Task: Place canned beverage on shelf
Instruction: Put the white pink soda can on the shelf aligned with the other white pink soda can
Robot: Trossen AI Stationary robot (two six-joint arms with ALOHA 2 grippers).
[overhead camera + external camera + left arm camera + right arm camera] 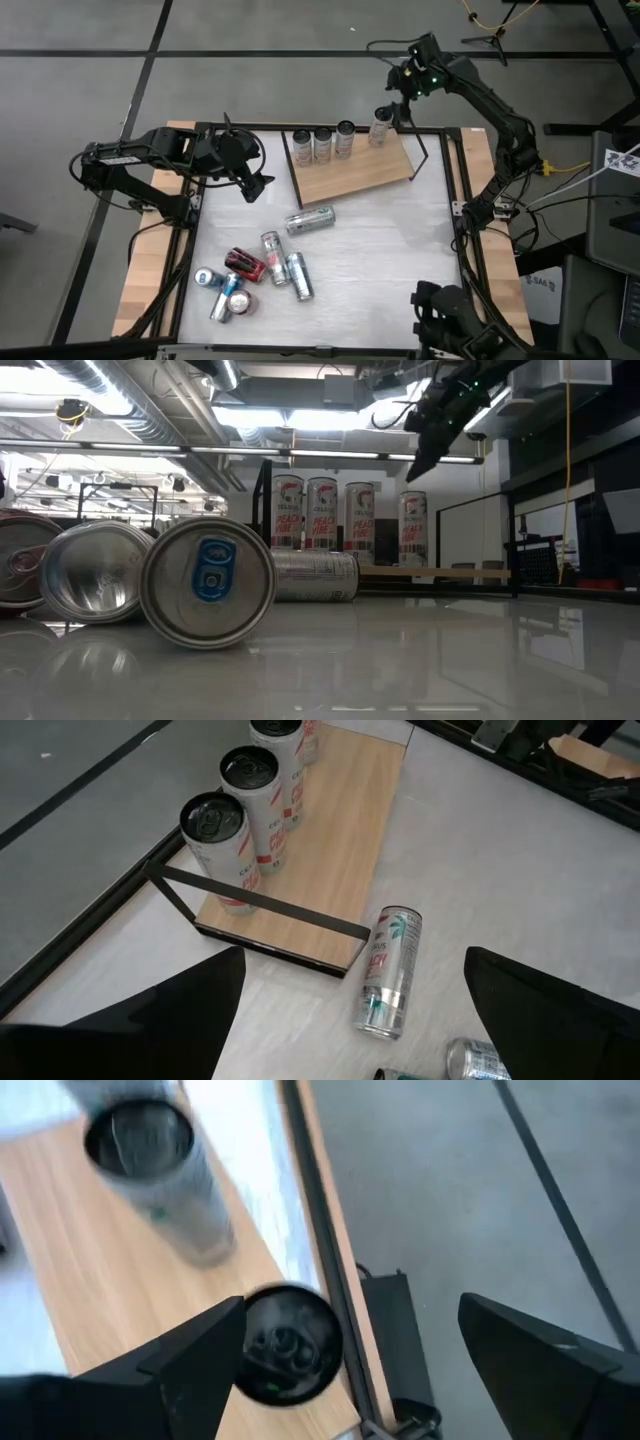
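The shelf (355, 170) is a light wooden board with a black wire frame, lying at the table's far middle. Several tall white-and-red cans stand upright on their bases along its far edge (322, 143) (321, 510). The rightmost can (380, 126) (413, 525) stands a little apart from the others. My right gripper (402, 88) (428, 445) hangs open above that can, clear of it; the can's dark top (290, 1345) shows below its fingers. My left gripper (255, 185) (350, 1020) waits open and holds nothing, over the table's left part, pointing toward the shelf.
A silver can (310, 220) (388, 970) lies on its side just near of the shelf. Several more cans lie in a heap (250, 272) at the near left, among them a red one (245, 264). Black frame rails (455, 170) edge the white tabletop.
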